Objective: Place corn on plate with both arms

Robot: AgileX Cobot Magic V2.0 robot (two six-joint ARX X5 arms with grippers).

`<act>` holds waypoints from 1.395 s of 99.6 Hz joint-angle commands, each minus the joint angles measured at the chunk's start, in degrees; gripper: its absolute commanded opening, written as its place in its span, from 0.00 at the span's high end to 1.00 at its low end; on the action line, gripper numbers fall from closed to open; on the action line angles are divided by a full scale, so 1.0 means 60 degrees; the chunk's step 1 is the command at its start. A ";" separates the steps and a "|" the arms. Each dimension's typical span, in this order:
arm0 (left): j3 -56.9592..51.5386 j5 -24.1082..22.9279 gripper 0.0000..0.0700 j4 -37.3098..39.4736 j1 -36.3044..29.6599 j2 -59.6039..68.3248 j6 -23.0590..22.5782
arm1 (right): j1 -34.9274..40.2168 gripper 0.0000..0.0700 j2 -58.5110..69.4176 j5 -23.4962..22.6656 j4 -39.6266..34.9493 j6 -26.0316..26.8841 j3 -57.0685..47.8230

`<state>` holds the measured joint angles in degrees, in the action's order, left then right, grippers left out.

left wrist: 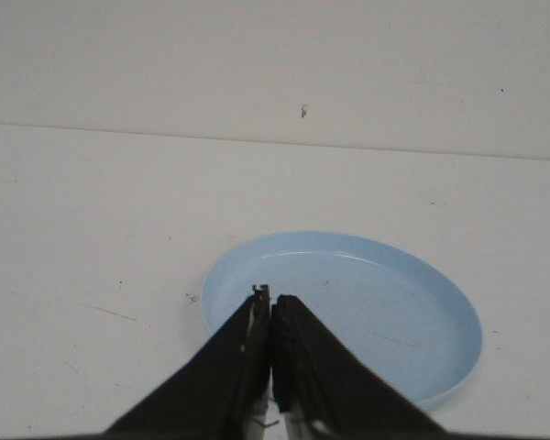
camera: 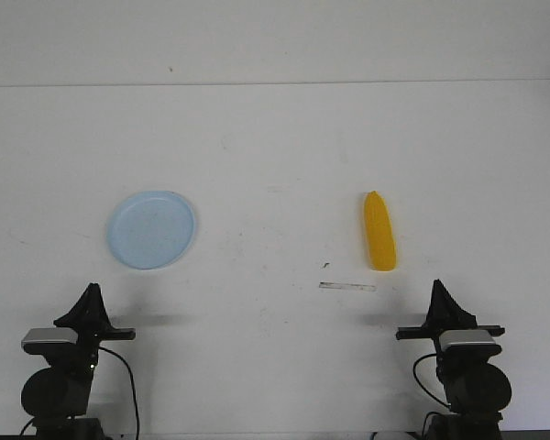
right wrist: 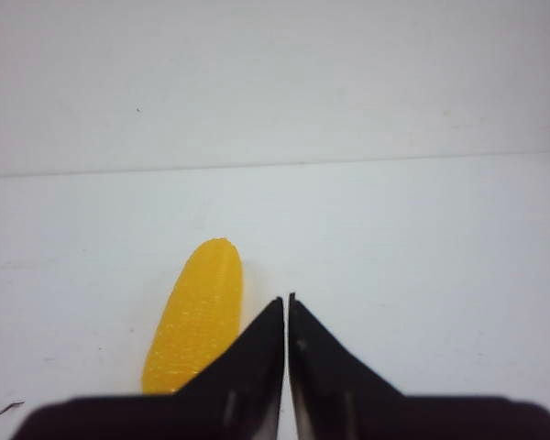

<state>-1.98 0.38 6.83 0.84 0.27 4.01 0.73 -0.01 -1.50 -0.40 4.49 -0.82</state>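
The yellow corn (camera: 379, 231) lies on the white table right of centre, its tapered end pointing away from me; it also shows in the right wrist view (right wrist: 197, 316). The pale-blue plate (camera: 151, 228) lies empty on the left; it also shows in the left wrist view (left wrist: 394, 302). My left gripper (camera: 92, 291) is shut and empty, near the table's front edge, just short of the plate (left wrist: 271, 298). My right gripper (camera: 437, 286) is shut and empty, near the front edge, a little right of and short of the corn (right wrist: 286, 300).
A thin grey strip (camera: 347, 287) lies on the table just in front of the corn, with a small dark speck (camera: 325, 265) beside it. The table's far edge (camera: 275, 83) meets a white wall.
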 commanded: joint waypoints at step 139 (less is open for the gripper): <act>-0.5690 0.0557 1.00 -0.3446 -0.0018 0.4710 0.0780 | 0.0004 0.99 0.0015 0.0000 0.0135 -0.0004 0.0015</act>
<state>-33.19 2.68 -12.64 0.84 24.58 9.39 0.73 -0.01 -1.52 -0.40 4.49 -0.82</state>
